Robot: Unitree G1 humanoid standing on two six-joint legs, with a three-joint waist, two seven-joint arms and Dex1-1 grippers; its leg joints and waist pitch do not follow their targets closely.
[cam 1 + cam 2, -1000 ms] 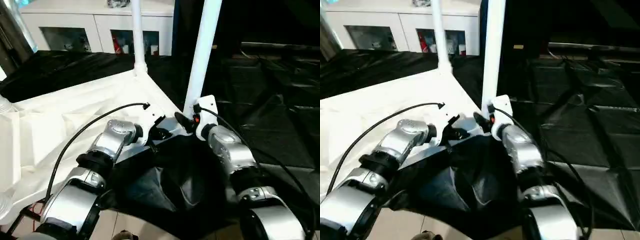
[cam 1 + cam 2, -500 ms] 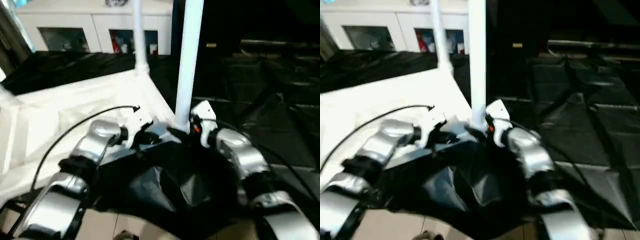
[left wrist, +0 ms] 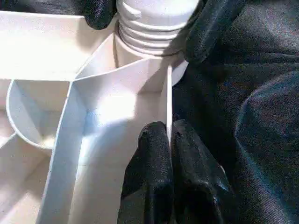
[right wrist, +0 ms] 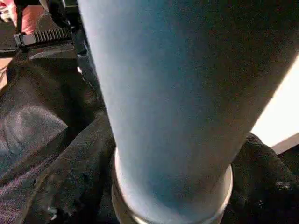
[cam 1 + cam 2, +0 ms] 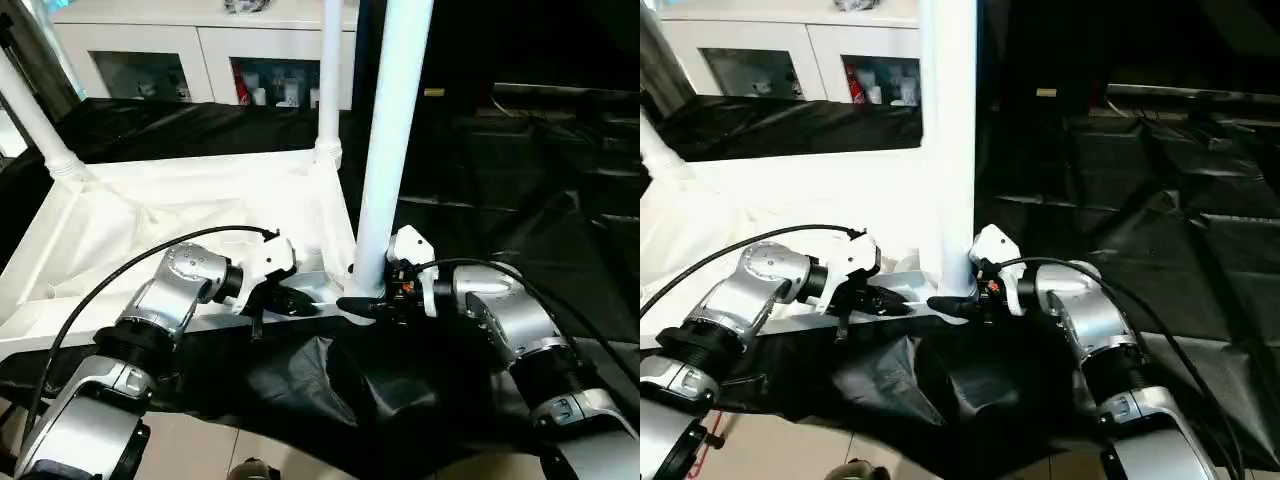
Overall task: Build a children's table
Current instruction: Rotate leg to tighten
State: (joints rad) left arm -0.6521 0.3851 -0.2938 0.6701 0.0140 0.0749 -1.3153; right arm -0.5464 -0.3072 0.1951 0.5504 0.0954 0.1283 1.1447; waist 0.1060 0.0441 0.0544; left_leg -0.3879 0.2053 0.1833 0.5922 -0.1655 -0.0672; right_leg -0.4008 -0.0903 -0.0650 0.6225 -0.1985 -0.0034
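On black sheeting [image 5: 520, 180], the left gripper [image 3: 169, 154] pinches the tabletop's rim [image 3: 167, 100] (steadying it) while the right gripper [image 5: 365, 305] clamps the near leg [image 5: 392, 150] at its socket.

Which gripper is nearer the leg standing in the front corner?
Right. The right gripper wraps the leg at its base; the left gripper pinches the tabletop's rim just beside that corner.
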